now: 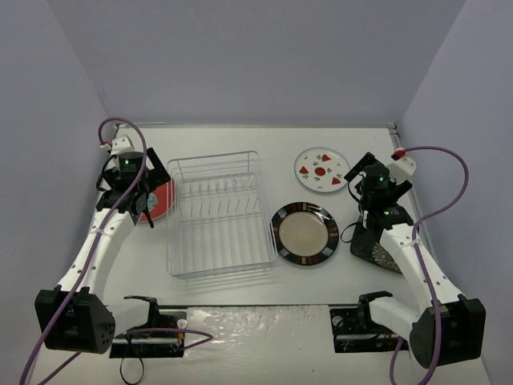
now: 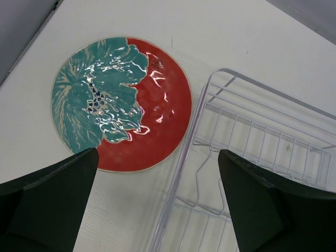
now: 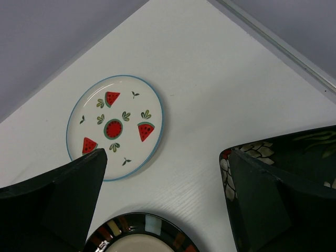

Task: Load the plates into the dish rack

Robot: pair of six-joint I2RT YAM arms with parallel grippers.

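From above, we see the dish rack (image 1: 171,233) standing empty on the white tabletop (image 1: 240,144), left of centre. The red plate (image 1: 163,200) lies flat just beside the rack's left wall, partly hidden under the left arm, whose jaws hang over it. To the right of the rack lies the striped-rim plate (image 1: 304,233), with the watermelon plate (image 1: 321,170) farther back. The black square plate (image 1: 377,249) sits nearest the right edge, partly covered by the right arm.

In the left wrist view, the left jaws stand wide apart and hold nothing. Between them we see the red plate (image 2: 152,115) with its teal flower, flat on the tabletop, and the rack's rim (image 2: 210,105) just beside it.

In the right wrist view, the right jaws are also spread wide and empty. The watermelon plate (image 3: 115,126) lies beyond them. The striped-rim plate's edge (image 3: 142,231) shows at the bottom, and the black square plate (image 3: 294,152) sits partly behind the right-hand finger.
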